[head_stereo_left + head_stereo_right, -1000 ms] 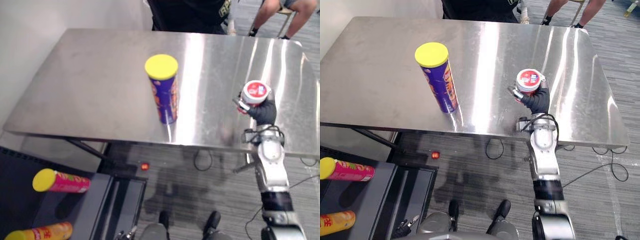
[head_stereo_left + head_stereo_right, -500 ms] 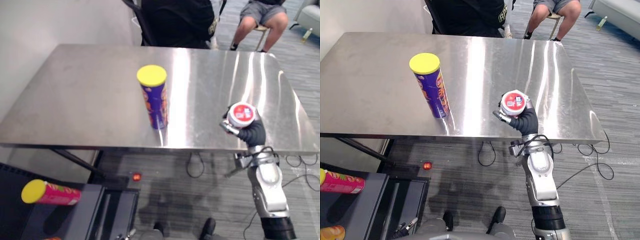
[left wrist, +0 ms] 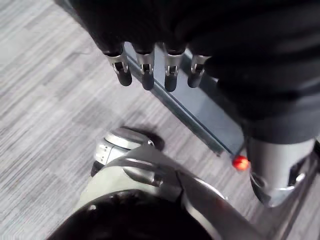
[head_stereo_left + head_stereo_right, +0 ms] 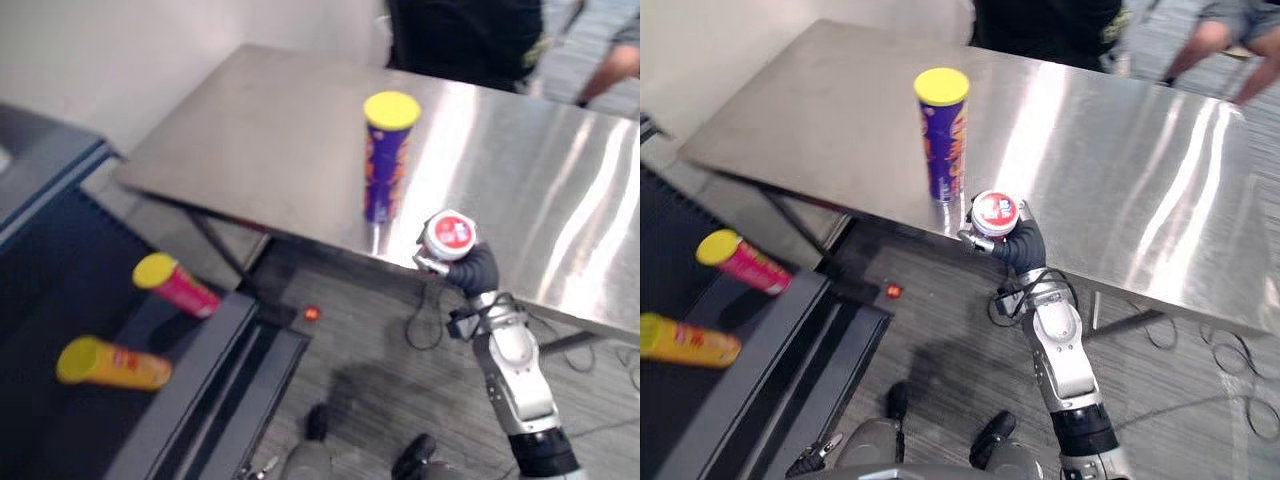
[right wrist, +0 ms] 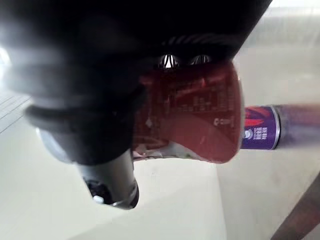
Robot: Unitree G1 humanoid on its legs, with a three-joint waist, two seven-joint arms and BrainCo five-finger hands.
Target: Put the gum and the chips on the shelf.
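- right hand [image 4: 1023, 243] curled round gum tub [image 4: 994, 212]; left hand [image 3: 146, 70] fingers loose, empty
- chips can [image 4: 942, 135] upright, just beyond right hand
- risk: swinging toward shelf [image 4: 780, 330], tub clips can, topples it

Right arm [image 4: 512, 362] stretches forward; right hand [image 4: 472, 270] is raised, fingers curled round the gum tub [image 4: 449, 235]; left hand [image 3: 146, 70] hangs, fingers straight.

Chips can [image 4: 390, 155]: purple body, yellow lid. Gum tub [image 4: 449, 232]: red, with red-and-white lid. Desk [image 4: 270, 130]: brushed silver. Pink can [image 4: 180, 287] and orange can [image 4: 115, 365]: yellow lids. Shelf [image 4: 60, 280]: dark. Floor [image 4: 380, 400]: grey, streaked.
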